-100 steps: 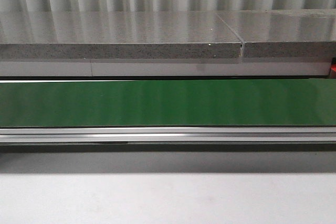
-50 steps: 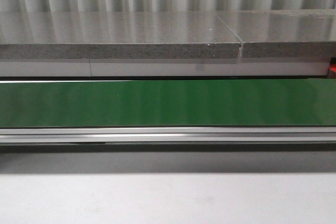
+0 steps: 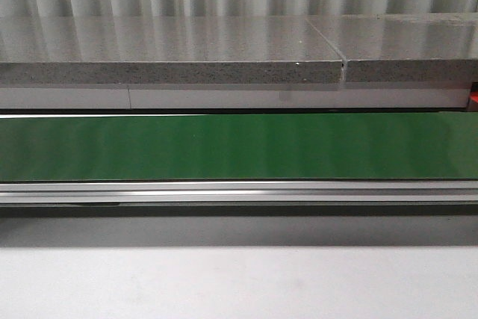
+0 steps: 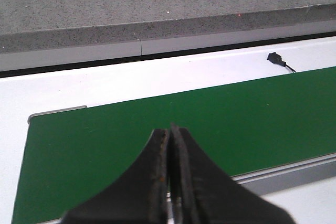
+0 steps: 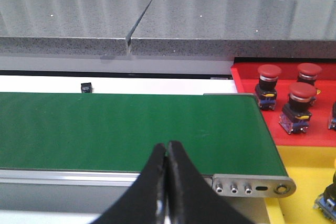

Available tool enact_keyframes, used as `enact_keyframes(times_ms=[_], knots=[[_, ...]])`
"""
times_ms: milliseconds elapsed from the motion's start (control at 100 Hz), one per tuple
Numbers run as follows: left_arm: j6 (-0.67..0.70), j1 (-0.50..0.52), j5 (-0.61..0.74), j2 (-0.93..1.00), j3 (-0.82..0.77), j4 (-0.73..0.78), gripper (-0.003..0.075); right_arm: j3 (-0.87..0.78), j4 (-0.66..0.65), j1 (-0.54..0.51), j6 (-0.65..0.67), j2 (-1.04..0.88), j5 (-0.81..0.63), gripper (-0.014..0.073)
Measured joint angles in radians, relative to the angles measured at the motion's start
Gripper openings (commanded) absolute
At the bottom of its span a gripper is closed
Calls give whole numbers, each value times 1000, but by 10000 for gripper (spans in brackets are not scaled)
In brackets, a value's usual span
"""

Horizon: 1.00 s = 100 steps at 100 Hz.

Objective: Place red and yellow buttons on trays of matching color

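Three red buttons [image 5: 269, 86] and a partly cropped fourth button stand upright on the red tray [image 5: 247, 77], which lies just past the end of the green conveyor belt [image 5: 131, 129] in the right wrist view. Each of the three has a red dome cap over a dark body; the nearest one [image 5: 299, 107] shows a blue-and-yellow base block, and a third [image 5: 308, 74] stands toward the tray's far edge. Beside the red tray, on its near side, lies the yellow tray [image 5: 299, 166]; a partly cropped button [image 5: 328, 200] sits at its edge, its cap colour not visible. Right gripper [image 5: 167, 153]: fingers pressed together, holding nothing, above the belt's near rail. Left gripper [image 4: 169, 137]: fingers likewise closed and empty, above the belt near its other end. The front view shows only the bare belt, the grey stone ledge [image 3: 172, 50] and corrugated wall behind it, the white worktop [image 3: 239, 282] and a bit of something red at the right edge.
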<state>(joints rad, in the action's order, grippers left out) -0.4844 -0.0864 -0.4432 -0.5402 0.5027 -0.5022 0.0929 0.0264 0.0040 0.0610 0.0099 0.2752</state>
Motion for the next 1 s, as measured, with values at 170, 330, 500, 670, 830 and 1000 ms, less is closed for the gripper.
enact_keyframes(times_ms=[170, 330, 500, 670, 830, 1000], knots=[[0, 0, 0, 0, 0, 0, -20, -88, -2, 0, 6, -19, -43, -67], [0, 0, 0, 0, 0, 0, -20, -119, -2, 0, 15, -19, -101, -67], [0, 0, 0, 0, 0, 0, -20, -119, -2, 0, 17, -19, -126, -67], [0, 0, 0, 0, 0, 0, -20, -119, -2, 0, 17, -19, -129, -67], [0, 0, 0, 0, 0, 0, -20, -119, -2, 0, 17, -19, -132, -67], [0, 0, 0, 0, 0, 0, -20, -119, -2, 0, 19, -19, -132, -67]])
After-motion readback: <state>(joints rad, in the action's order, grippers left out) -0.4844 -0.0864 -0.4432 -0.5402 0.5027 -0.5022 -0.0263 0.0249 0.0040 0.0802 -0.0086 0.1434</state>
